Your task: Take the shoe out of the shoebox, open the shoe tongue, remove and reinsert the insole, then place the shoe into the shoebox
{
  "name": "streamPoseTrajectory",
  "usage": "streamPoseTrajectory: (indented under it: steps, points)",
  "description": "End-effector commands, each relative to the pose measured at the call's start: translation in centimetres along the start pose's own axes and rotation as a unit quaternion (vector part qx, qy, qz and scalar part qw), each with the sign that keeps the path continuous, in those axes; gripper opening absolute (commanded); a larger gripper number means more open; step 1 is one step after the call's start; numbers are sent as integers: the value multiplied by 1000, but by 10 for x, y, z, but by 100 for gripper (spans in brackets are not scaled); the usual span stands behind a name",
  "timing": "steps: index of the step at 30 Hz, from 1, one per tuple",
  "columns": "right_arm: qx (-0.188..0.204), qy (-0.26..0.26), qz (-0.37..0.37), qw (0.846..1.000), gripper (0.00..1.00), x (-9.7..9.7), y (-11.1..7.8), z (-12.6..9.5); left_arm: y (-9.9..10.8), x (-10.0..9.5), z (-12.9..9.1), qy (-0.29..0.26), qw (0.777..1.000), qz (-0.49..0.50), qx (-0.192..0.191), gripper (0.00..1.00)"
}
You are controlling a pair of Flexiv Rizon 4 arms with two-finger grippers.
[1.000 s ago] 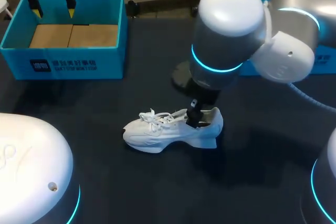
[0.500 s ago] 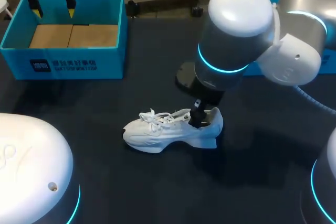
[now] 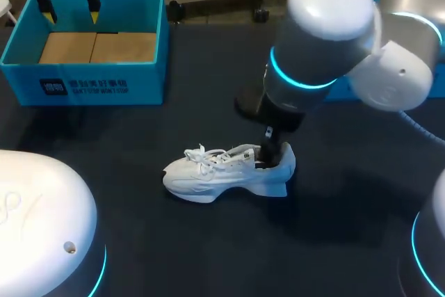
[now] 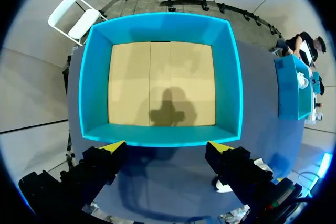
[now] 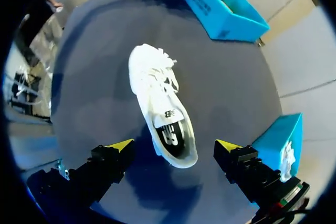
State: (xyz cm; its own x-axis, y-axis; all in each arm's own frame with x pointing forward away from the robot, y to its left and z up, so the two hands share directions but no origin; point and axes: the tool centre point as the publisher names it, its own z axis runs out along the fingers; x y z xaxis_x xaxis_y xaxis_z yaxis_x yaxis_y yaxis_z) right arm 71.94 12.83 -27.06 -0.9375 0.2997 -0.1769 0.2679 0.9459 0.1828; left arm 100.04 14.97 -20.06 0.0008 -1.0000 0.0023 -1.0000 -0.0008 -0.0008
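Now the right jaws hang apart just above the shoe [image 5: 157,98], lying on the surface [image 5: 226,77] heel nearest them. To lift the insole [image 5: 170,132], best drop into the heel opening and pinch only its edge. Meanwhile the left jaws stand apart over the shoebox [image 4: 160,142].

The shoe [image 3: 208,174] is white, its insole [image 5: 171,134] seemingly black; the shoebox [image 3: 97,88] turquoise, tan inside.

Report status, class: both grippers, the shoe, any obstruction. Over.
Left gripper open, above empty shoebox. Right gripper open, over the shoe heel. It sits upright on table, outside box, insole in. Nothing visible in the way.
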Motion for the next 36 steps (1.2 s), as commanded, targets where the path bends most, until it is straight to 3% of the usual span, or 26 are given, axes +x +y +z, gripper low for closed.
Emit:
streamPoseTrajectory:
  steps: [1, 12, 15, 24, 36]
  points:
    - [-68, 15, -27, 997, 100, -8, -31, 0, 0, 0, 0, 0, 1000, 0, 0, 100]
    - [-121, 47, -87, 988, 100, -21, -78, -5, 0, 0, 0, 0, 1000, 0, 0, 100]
    - [-151, 54, -108, 981, 100, -24, -91, -5, 0, 0, 0, 0, 1000, 0, 0, 100]
    - [-238, 73, -145, 958, 100, -27, -102, 4, 0, 0, 0, 0, 1000, 0, 0, 100]
    - [-344, 85, -139, 925, 100, -31, -114, 40, 0, 0, 0, 0, 1000, 0, 0, 100]
